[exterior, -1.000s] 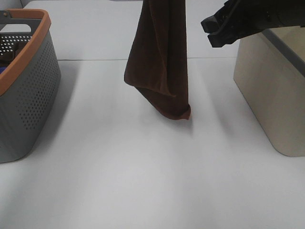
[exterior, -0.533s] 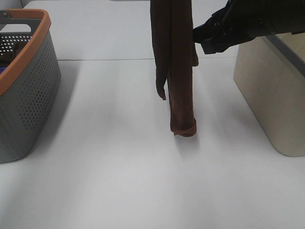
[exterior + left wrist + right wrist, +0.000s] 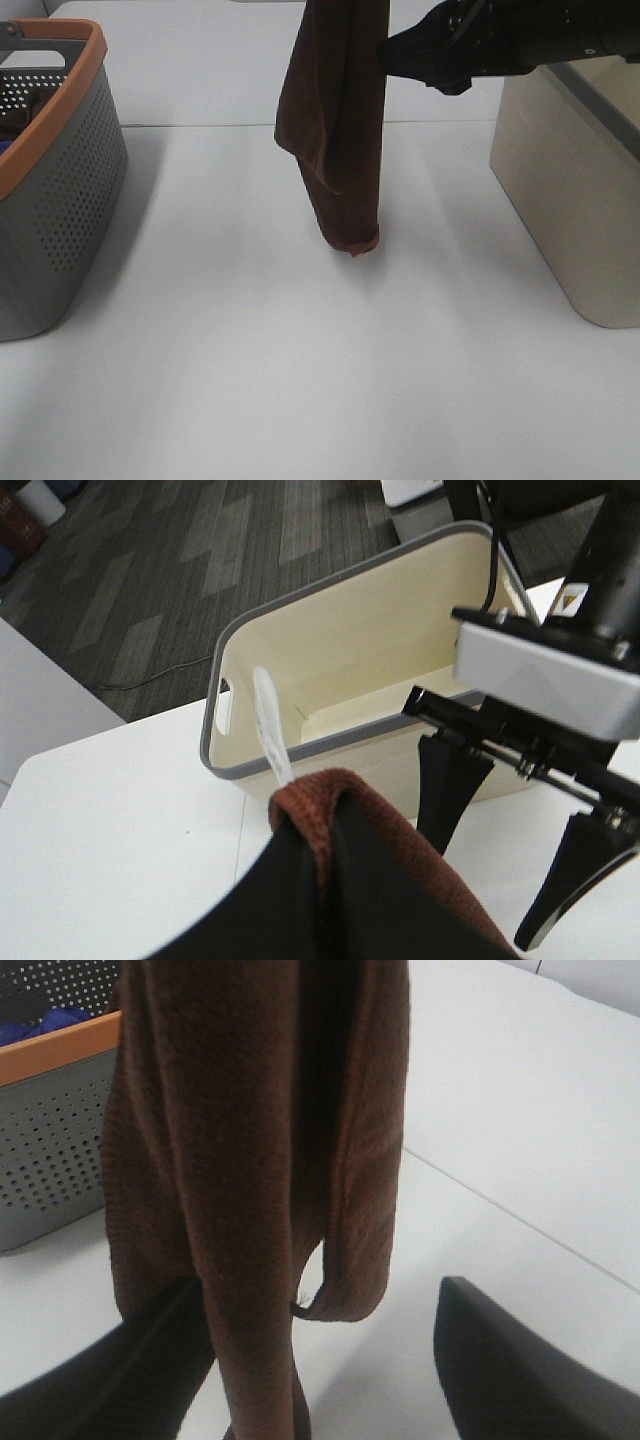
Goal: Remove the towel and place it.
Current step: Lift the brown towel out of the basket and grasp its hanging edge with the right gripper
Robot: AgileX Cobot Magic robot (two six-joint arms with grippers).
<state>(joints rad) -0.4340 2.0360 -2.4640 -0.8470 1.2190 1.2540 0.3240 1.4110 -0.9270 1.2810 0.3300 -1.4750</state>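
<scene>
The dark brown towel [image 3: 335, 120] hangs in a long fold from above the exterior view's top edge, its lower tip just over the white table [image 3: 300, 350]. My left gripper [image 3: 320, 880] is shut on the towel's top corner [image 3: 335, 800], beside the white tag [image 3: 270, 730]; the exterior view does not show this gripper. From the right, my right gripper [image 3: 392, 48] reaches in high up against the hanging cloth. Its jaws are open, and in the right wrist view the towel [image 3: 250, 1130] hangs between its two dark fingers [image 3: 520, 1360].
A grey perforated basket [image 3: 60, 190] with an orange rim stands at the table's left edge, with items inside. A beige open bin [image 3: 570, 190] with a grey rim stands at the right, and its inside [image 3: 370, 670] looks bare. A seam crosses the table behind the towel.
The right gripper has moved left, from beside the bin up to the towel, and its jaws have widened a little. The hanging towel has swung and twisted.
</scene>
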